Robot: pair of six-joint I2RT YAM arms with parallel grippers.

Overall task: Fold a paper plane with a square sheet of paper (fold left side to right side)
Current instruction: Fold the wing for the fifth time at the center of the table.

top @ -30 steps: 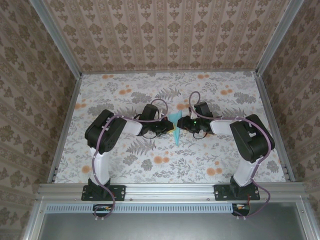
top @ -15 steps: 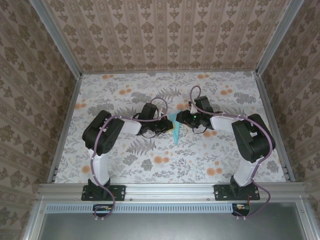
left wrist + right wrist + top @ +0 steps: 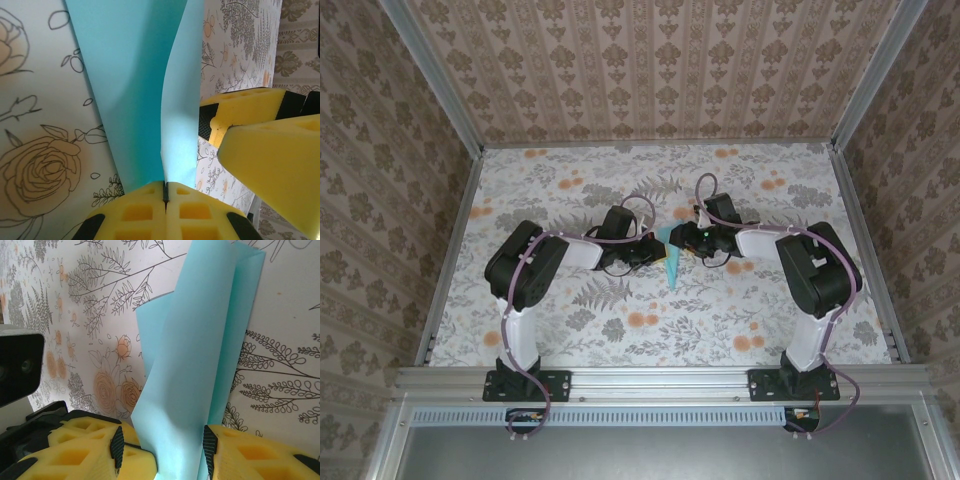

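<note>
Floral tabletop (image 3: 570, 330): cyan paper plane (image 3: 672, 264) mid-table btwn both arms, tip toward near edge. L gripper (image 3: 165, 194) pinched tight on its lower edge. R gripper (image 3: 162, 446) jaws apart, straddling the folded paper.

Tabletop (image 3: 620, 190): pale floral print, orange blooms + grey ferns. Alu rail (image 3: 660, 377) along 6 o'clock edge. Cyan paper plane (image 3: 671, 262) at ctr, narrow, tip twd 6 o'clock, wide end twd 12. Lower layer flat on surface, one flap raised.
</note>
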